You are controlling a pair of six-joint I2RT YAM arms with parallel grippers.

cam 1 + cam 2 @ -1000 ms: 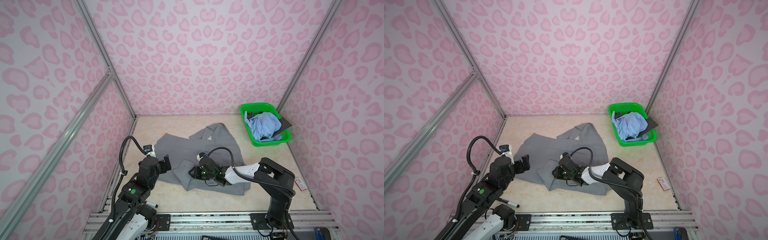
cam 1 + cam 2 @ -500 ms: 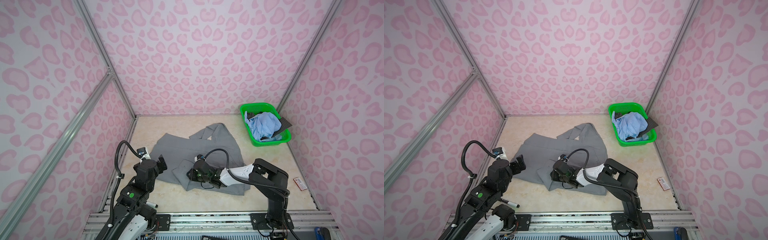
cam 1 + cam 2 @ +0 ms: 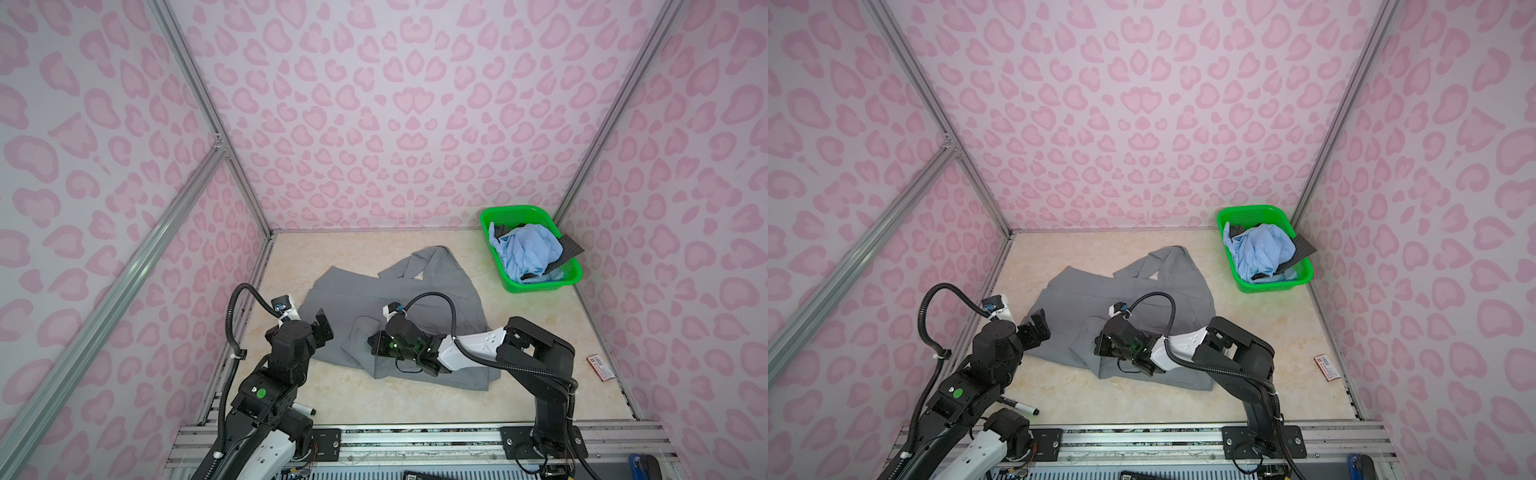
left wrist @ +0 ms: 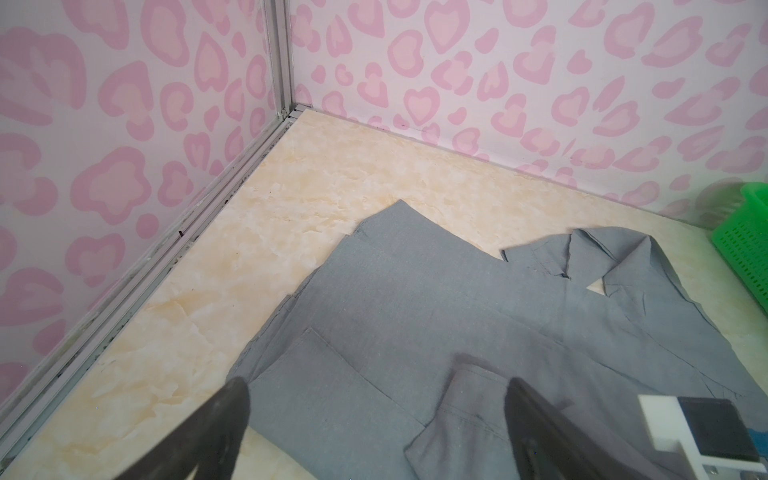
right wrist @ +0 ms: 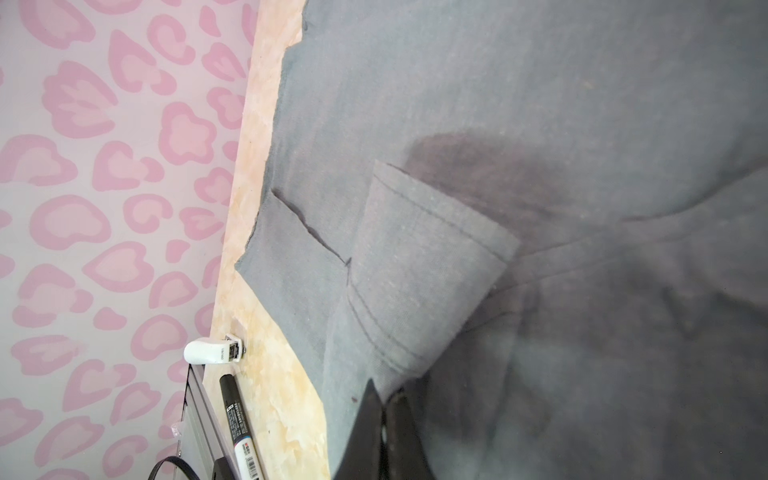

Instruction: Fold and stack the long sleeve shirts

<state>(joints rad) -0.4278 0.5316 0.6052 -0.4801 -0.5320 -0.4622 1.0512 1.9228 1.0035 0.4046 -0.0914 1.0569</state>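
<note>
While the shirt [image 3: 419, 291] lay spread mid-frame in both top views, the right gripper [image 5: 384, 399] clamped its sleeve [image 5: 415, 270]; the left gripper [image 3: 322, 328] gaped at its edge. Sleeve folding seemed underway, next needing a carry inward.

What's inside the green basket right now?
The green basket holds a crumpled light blue shirt on top, with dark charcoal cloth poking out from under it and over the rim. Anything deeper is covered by the blue shirt.
</note>
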